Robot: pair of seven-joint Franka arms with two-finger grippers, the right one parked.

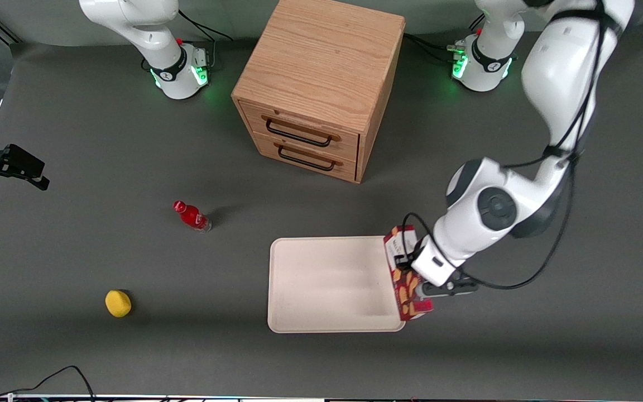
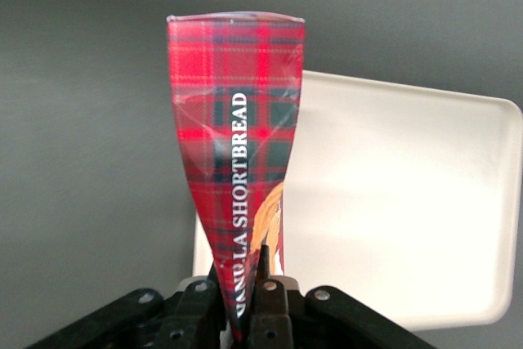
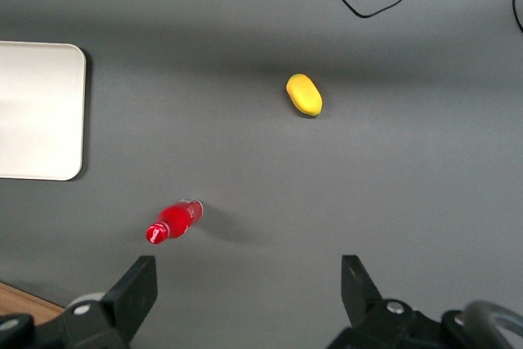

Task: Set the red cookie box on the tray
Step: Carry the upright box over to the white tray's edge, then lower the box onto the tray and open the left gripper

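Note:
The red cookie box point(image 1: 406, 279) is a slim dark-red tartan box with cookie pictures. My left gripper point(image 1: 419, 282) is shut on it and holds it on edge above the tray's rim at the working arm's end. The cream-white tray point(image 1: 299, 290) lies flat on the grey table, nearer the front camera than the drawer cabinet. In the left wrist view the box point(image 2: 237, 128) sticks out from between my gripper's point(image 2: 243, 284) fingers point(image 2: 274, 300), with the tray point(image 2: 409, 202) below and beside it. The tray's corner also shows in the right wrist view point(image 3: 41, 112).
A wooden two-drawer cabinet point(image 1: 321, 84) stands farther from the front camera than the tray. A small red bottle point(image 1: 192, 216) lies toward the parked arm's end, also in the right wrist view point(image 3: 173, 221). A yellow lemon-like object point(image 1: 118, 303) lies nearer the camera point(image 3: 304, 94).

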